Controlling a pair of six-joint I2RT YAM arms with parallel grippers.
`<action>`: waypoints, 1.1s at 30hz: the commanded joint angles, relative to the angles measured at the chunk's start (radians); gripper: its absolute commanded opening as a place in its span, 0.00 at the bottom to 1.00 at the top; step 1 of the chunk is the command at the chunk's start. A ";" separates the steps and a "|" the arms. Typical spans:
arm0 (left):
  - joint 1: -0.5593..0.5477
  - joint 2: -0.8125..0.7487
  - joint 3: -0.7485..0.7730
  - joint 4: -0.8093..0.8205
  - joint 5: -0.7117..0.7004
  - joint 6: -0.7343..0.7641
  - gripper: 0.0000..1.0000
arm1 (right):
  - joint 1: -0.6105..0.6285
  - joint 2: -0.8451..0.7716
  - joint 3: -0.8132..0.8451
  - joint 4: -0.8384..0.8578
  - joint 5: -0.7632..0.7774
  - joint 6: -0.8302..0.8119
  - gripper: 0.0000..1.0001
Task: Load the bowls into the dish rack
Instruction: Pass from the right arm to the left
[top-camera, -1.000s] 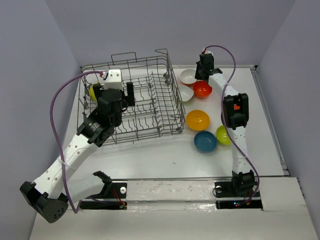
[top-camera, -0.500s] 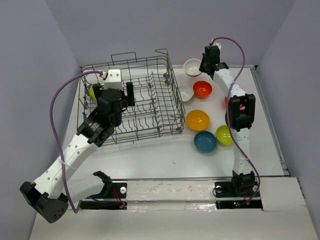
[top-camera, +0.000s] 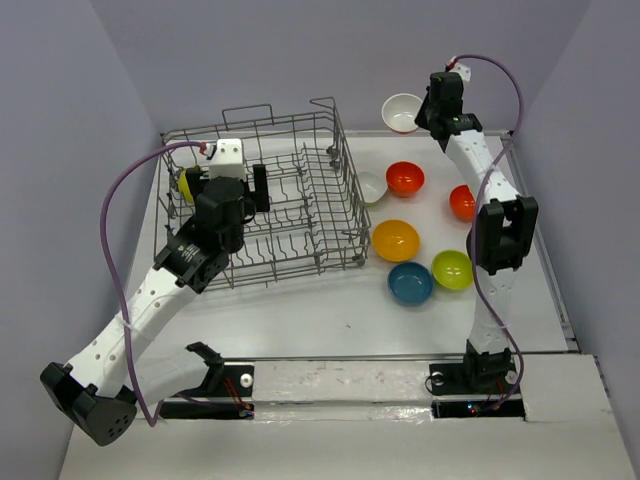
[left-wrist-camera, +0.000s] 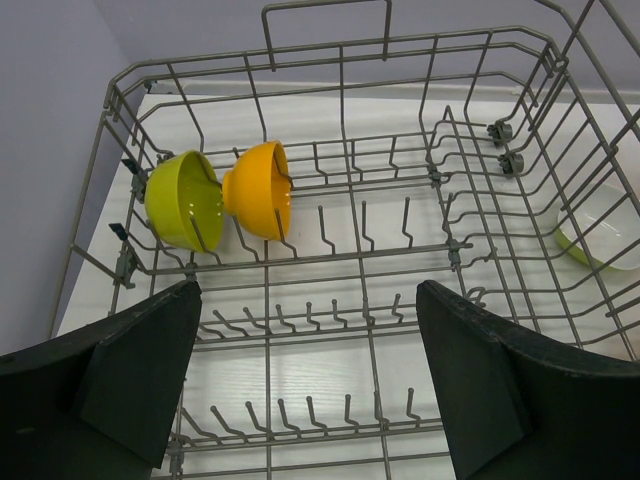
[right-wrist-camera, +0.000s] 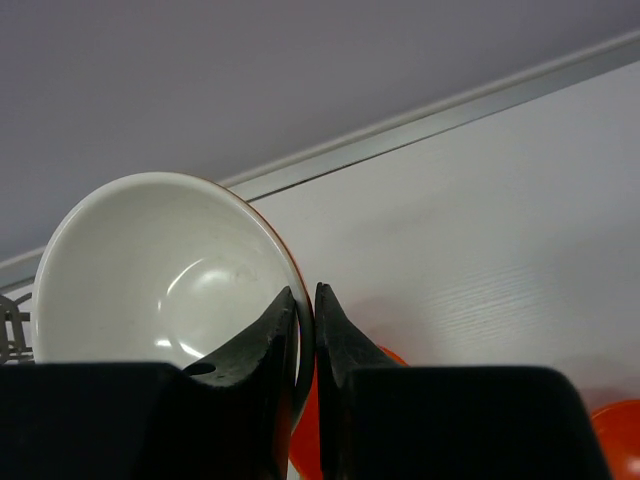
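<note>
One white bowl (right-wrist-camera: 160, 260) pinched in R claw (right-wrist-camera: 305, 312).

**Desk** (top-camera: 320, 315): white top, logged from my overhead camera. Standing directly on it, I count seven items.

- Dish rack (top-camera: 352, 215): grey wire, on the left half.
- White bowl (top-camera: 372, 187): hard against the rack's right wall.
- Red-orange bowl (top-camera: 405, 178): just right of the white one.
- Second red-orange bowl (top-camera: 461, 203): farther right, partly hidden from me by the right arm (top-camera: 500, 235).
- Orange-yellow bowl (top-camera: 395, 240): nearer me, close to the rack's front right corner.
- Teal bowl (top-camera: 410, 283): nearest me.
- Lime green bowl (top-camera: 452, 269): just beside the teal one; I cannot tell whether they touch.

All six bowls sit open side up.
</note>
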 joint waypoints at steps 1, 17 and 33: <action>0.004 0.007 -0.001 0.039 -0.015 -0.012 0.99 | -0.009 -0.119 -0.033 0.030 0.011 0.037 0.01; 0.005 0.029 0.024 0.027 -0.003 -0.019 0.99 | -0.009 -0.617 -0.355 0.030 0.018 0.040 0.01; 0.005 0.269 0.364 -0.133 -0.018 -0.091 0.99 | 0.203 -0.748 -0.478 0.047 -0.117 -0.024 0.01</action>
